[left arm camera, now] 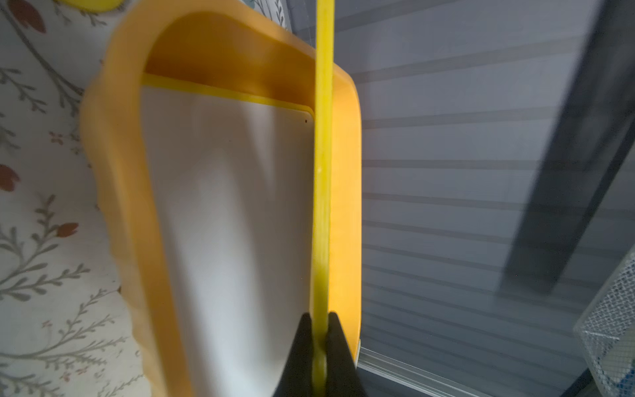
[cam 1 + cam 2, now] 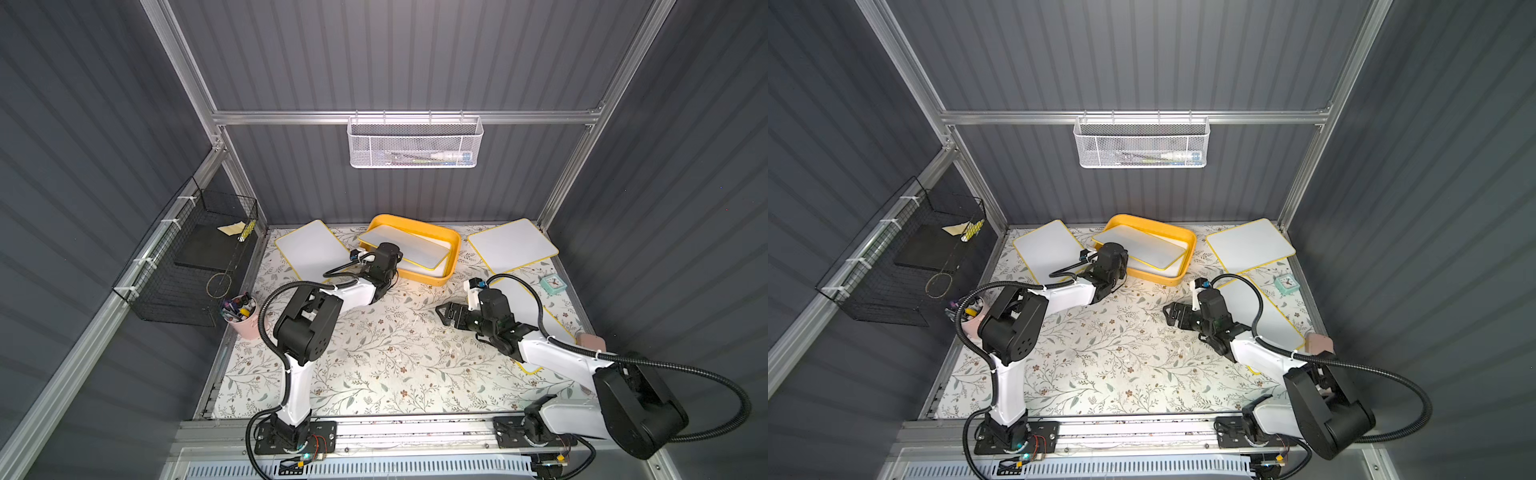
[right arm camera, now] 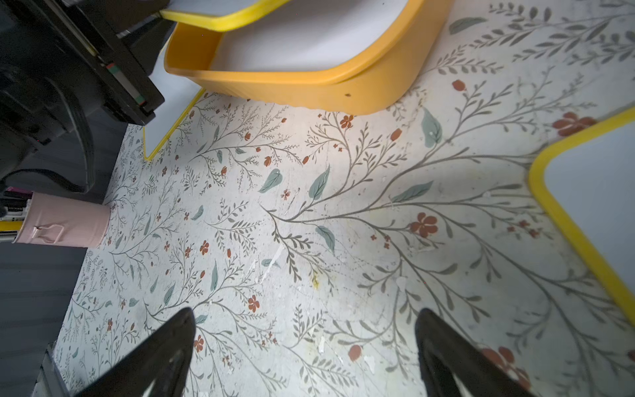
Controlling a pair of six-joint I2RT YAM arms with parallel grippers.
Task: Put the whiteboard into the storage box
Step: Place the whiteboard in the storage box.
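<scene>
The left gripper is clamped tight on the yellow edge of a whiteboard. In the left wrist view the two black fingers pinch the rim from both sides with no gap. The whiteboard hangs above the storage box, tilted and set slightly askew to the box's long sides, with most of its face over the box's opening. The held end is at the side of the box nearer the left arm. From these views I cannot tell whether it touches the rim anywhere.

A second board lies flat on the floor of the box, below the held one.

The storage box sits at the back middle of the floral table, close to the rear wall.

The right gripper is spread wide and holds nothing – only bare floral surface shows between its jaws. It hovers low over the table in front of the box, well apart from it.

Three more yellow-rimmed boards lie flat on the table:
- The back-left board is just beside the box.
- The back-right board is near the right wall.
- A fourth board is partly under the right arm.

A small teal clock stands between the last two boards. A pink pen cup stands at the table's left edge.
</scene>
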